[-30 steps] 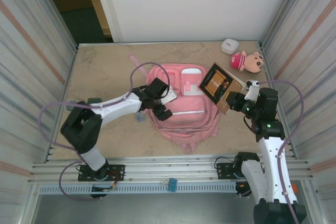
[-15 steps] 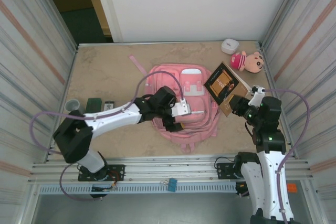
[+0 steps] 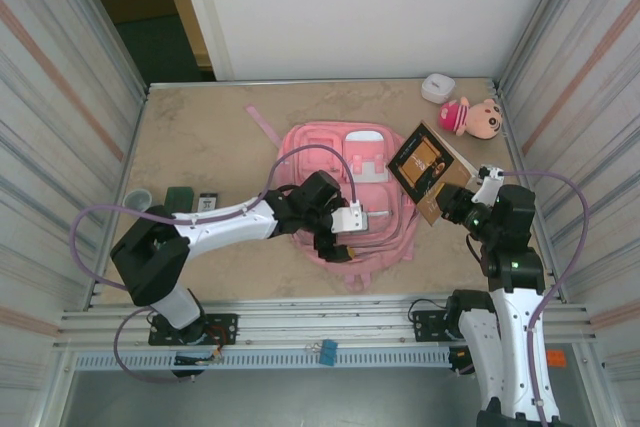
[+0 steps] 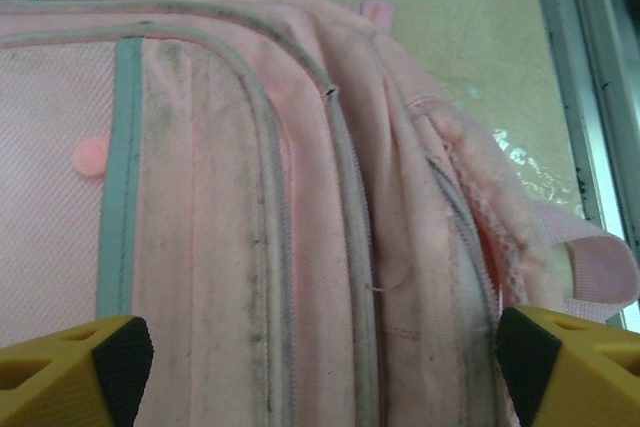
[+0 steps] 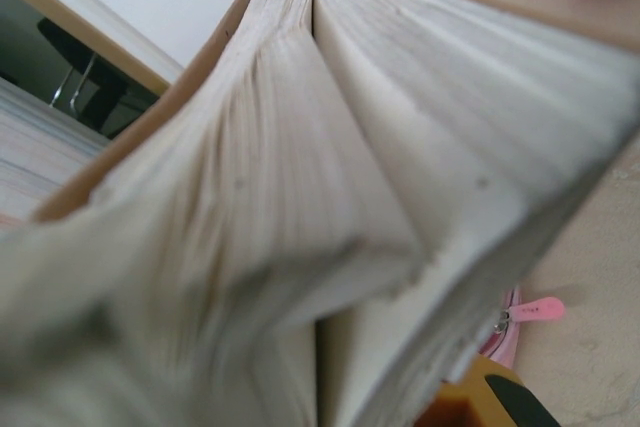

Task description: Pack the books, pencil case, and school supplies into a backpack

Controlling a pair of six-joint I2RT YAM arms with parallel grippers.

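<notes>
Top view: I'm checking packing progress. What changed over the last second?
The left pincer swept right and nearer across the backpack, from its left edge to its near middle, and is open above it. The right pincer shifted slightly right, carrying the book, which it keeps gripping. The backpack and the doll stayed put.

Beige marbled table point(image 3: 200, 127) between striped curtain-like walls point(image 3: 60, 97), white panel point(image 3: 370, 7) behind.
</notes>
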